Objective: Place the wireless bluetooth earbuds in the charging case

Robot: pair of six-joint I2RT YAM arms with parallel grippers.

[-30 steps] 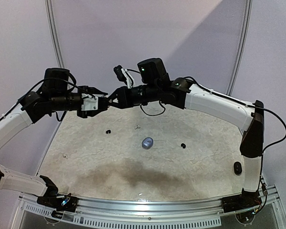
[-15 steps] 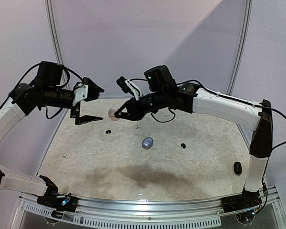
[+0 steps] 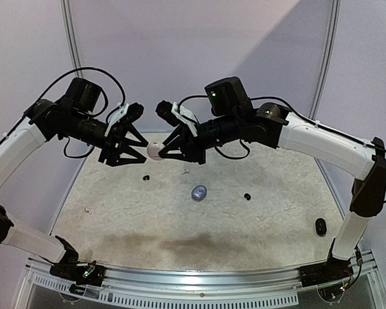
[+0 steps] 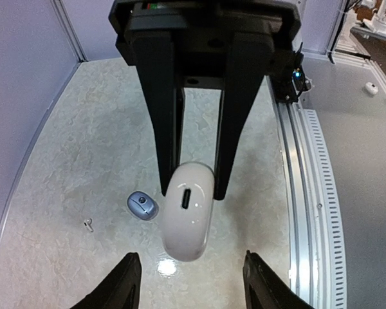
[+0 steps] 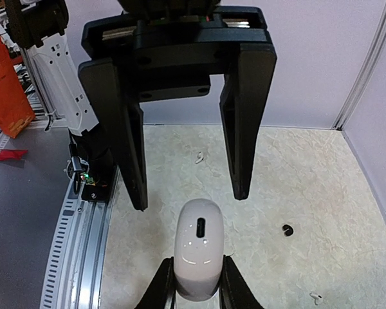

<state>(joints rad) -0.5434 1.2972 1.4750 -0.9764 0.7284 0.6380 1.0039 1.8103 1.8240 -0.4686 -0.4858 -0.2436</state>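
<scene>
A white charging case (image 3: pixel 153 151) hangs in mid-air above the table's far side. My right gripper (image 3: pixel 163 152) is shut on it; in the right wrist view its fingers (image 5: pixel 165 285) clamp the case (image 5: pixel 200 254) at its near end, port face up. My left gripper (image 3: pixel 139 149) faces it, open. In the left wrist view the case (image 4: pixel 188 219) sits just ahead of my left gripper (image 4: pixel 193 283), untouched. Earbuds lie on the table: two black ones (image 3: pixel 145 177) (image 3: pixel 247 196) and two white ones (image 3: pixel 186 171) (image 3: pixel 87 210).
A blue-grey case (image 3: pixel 199 192) lies shut near the table's middle, below the grippers. A black case (image 3: pixel 320 226) sits by the right arm's base. The metal rail (image 3: pixel 193 277) runs along the near edge, and pale walls enclose the table.
The left gripper let go of the white case, swung back with jaws wide, then came back toward it with jaws narrower. The right gripper kept the case at about the same height.
</scene>
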